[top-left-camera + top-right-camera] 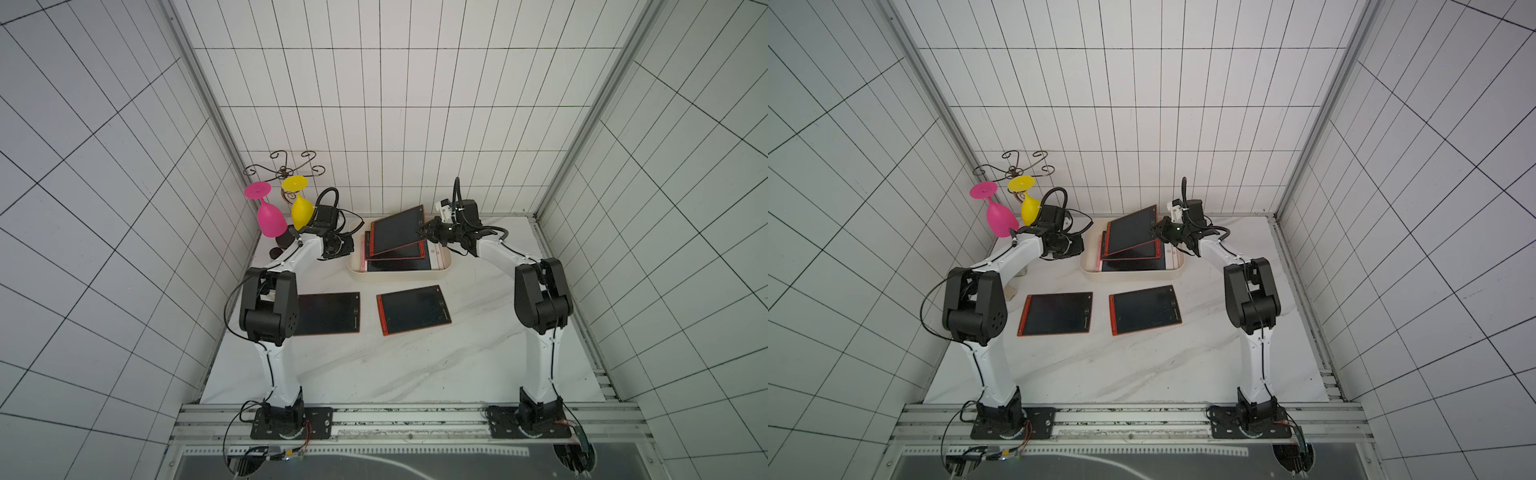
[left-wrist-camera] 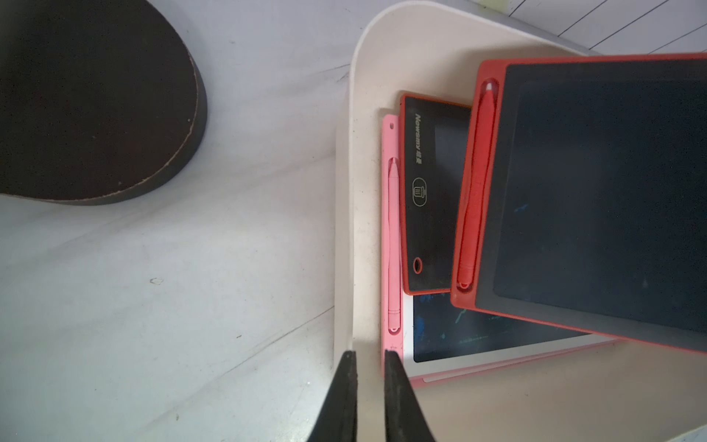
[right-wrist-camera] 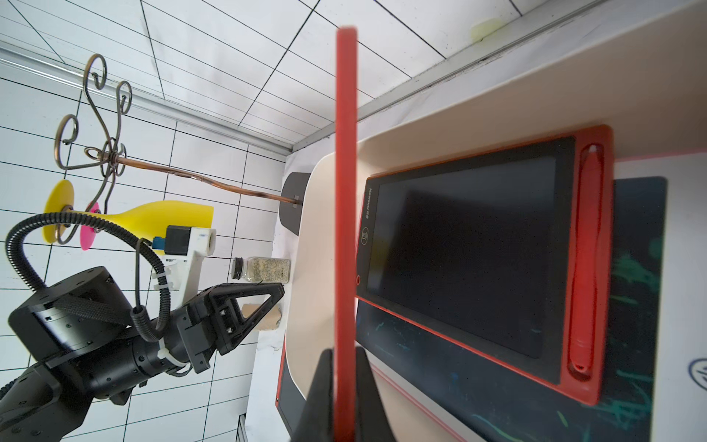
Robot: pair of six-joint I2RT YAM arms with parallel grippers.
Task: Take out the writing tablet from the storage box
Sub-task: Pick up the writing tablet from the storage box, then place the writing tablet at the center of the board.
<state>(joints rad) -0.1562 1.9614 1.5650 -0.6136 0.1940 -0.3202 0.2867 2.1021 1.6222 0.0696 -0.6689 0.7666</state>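
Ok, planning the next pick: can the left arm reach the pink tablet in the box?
Probably yes: the left gripper is at the storage box wall, beside the pink tablet's uncovered edge; a red tablet lies partly on it.

Box (image 1: 398,276) is coloured cream-white. Top tablet (image 1: 397,227) is framed red, w/ dark screen & red stylus. Pink tablet (image 2: 391,237) is marked w/ blue-green scribbles on black. Worktop (image 1: 415,365) is patterned as white marble, grey-veined. Walls (image 1: 374,83) are tiled white w/ black grid. Pink glass (image 1: 271,222) & yellow glass (image 1: 301,211) are noted.
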